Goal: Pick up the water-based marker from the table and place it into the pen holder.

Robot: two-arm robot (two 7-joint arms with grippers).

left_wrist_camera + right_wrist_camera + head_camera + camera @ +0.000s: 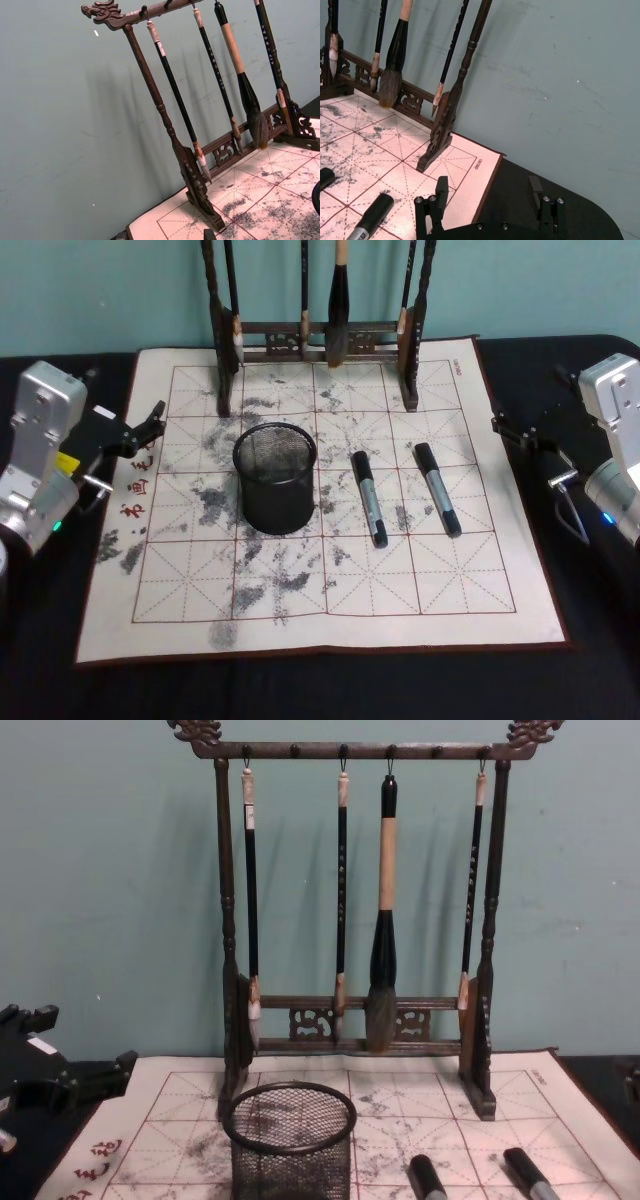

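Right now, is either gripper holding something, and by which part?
Nothing is held. The right gripper has open, empty fingers beside the mat, the left gripper sits off its left edge, and both markers lie on the mat.

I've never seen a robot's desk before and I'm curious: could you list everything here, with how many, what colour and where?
table: 1, black, under everything
mat: 1, cream with red grid lines and grey smudges, on the table
pen holder: 1, black wire mesh, upright on the mat, left of centre
markers: 2, black with grey bands, lying on the mat right of the pen holder
brush rack: 1, dark wood, at the mat's far edge
brushes: 4, hanging from the rack
wall: teal, behind
left tool: 1, black, at the mat's left edge
right tool: 1, black, open, at the mat's right edge
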